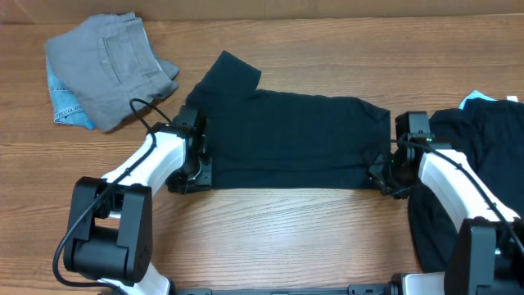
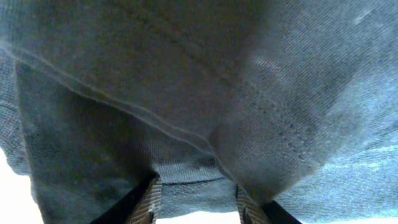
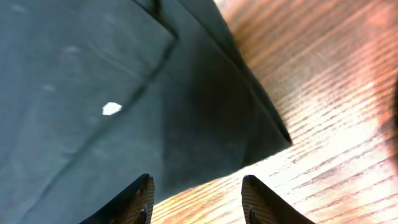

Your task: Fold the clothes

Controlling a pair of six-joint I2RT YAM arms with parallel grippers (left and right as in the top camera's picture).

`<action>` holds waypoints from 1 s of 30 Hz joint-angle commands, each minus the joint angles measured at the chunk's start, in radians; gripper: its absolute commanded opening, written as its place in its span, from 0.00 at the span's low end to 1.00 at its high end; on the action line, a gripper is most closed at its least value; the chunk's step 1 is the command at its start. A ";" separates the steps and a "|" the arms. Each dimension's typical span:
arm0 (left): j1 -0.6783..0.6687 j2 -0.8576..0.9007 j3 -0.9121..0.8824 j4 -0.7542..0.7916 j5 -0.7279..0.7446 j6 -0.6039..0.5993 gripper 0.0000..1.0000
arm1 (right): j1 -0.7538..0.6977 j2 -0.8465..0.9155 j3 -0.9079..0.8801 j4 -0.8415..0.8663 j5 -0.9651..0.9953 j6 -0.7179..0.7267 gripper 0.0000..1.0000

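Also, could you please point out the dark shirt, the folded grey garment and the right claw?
dark shirt [image 1: 286, 143]: overhead view, middle of its body.
folded grey garment [image 1: 110, 65]: overhead view, middle of its top face.
right claw [image 3: 198, 190]: right wrist view, midway between its fingertips.

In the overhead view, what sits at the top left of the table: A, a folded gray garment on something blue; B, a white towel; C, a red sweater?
A: a folded gray garment lies there with blue cloth showing beneath its edge.
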 commanded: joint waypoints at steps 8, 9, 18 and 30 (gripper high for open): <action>0.081 0.079 -0.014 -0.063 -0.177 -0.120 0.04 | -0.002 0.004 -0.018 0.006 0.017 0.019 0.49; 0.101 0.079 -0.014 -0.076 -0.178 -0.122 0.04 | -0.002 0.004 -0.020 0.005 0.016 0.019 0.49; 0.216 0.072 -0.013 -0.179 -0.185 -0.127 0.11 | 0.015 0.003 -0.045 0.053 -0.028 -0.085 0.49; 0.206 -0.087 0.220 -0.339 -0.005 -0.048 0.69 | 0.023 0.003 0.183 0.206 -0.160 -0.201 0.59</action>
